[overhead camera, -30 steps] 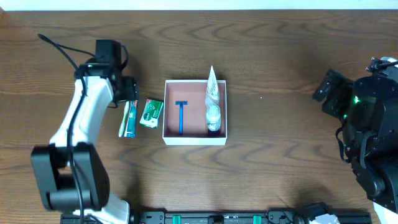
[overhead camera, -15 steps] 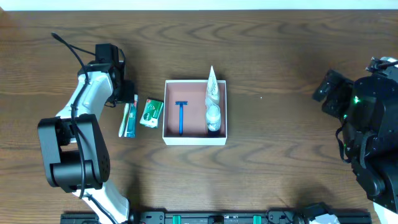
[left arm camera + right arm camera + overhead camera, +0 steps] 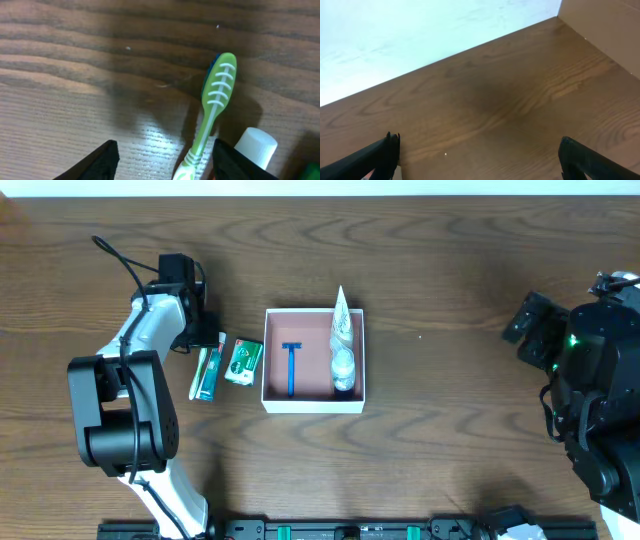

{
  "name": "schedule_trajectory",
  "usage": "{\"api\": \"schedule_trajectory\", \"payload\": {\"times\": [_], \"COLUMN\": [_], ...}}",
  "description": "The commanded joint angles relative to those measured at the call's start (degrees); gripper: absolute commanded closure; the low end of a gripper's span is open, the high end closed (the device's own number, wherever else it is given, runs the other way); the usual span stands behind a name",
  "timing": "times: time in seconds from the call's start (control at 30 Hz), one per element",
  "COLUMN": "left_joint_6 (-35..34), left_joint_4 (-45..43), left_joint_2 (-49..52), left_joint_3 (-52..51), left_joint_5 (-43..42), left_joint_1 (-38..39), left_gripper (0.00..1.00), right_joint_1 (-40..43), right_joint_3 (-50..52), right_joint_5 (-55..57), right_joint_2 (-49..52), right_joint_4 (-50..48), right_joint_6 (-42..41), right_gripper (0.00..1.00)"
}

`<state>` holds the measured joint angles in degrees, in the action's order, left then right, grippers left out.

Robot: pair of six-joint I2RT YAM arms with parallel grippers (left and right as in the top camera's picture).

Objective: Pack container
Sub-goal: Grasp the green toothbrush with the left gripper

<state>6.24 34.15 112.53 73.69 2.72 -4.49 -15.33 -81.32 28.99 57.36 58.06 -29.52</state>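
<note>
Tabletop (image 3: 450, 260) of dark wood grain carried all items. The right arm (image 3: 595, 380) stood at the right edge, well apart from every item. Its tool (image 3: 477, 157) was spread wide, with only bare wood between the two fingers, and gripped nothing. The left arm (image 3: 140, 360) reached along the left side. Its tool (image 3: 164, 155) hung low over the loose items left of the container, fingers parted wide and gripping nothing.

The container (image 3: 313, 406) lay at mid-tabletop: a shallow square box with white walls and a reddish-brown floor. Inside it, a pale tube (image 3: 342, 330) lay along the right wall, its crimped end projecting past the far rim. A small dark-based bottle (image 3: 343, 370) lay just beside the tube toward the near wall. A blue razor (image 3: 291, 366) lay left of centre on the floor, handle toward the near wall.

Outside the left wall, a green-and-white packet (image 3: 242, 362) lay just beside the container. Further left lay a green toothbrush (image 3: 216, 100), with a white-capped item (image 3: 256, 145) just beside it. The brush handle lay between the left tool's fingers, nearer the right-hand finger in the left wrist view.
</note>
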Motion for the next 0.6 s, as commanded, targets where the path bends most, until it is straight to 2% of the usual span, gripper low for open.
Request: {"api": "schedule_trajectory", "payload": {"times": [0.0,0.3,0.57], "left_joint_6": [0.83,0.81,0.79], "left_joint_4": [-0.42,-0.04,1.81], "left_joint_2": [0.55,3.19,1.9], "left_joint_3": [-0.5,-0.5,-0.37], "left_joint_5": [-0.7,-0.87,-0.83], "left_joint_1": [-0.15,-0.15,-0.15], "left_gripper": [0.41,0.49,0.81], "right_joint_1": [0.7,0.7,0.7], "right_joint_3": [-0.33,-0.33,-0.33], "right_joint_5": [0.76,0.76,0.76], "right_joint_2": [-0.02,-0.02,-0.02], "right_joint_4": [0.07,0.09,0.07], "right_joint_6": [-0.24,-0.24,-0.24], "right_gripper": [0.01,0.01,0.01]}}
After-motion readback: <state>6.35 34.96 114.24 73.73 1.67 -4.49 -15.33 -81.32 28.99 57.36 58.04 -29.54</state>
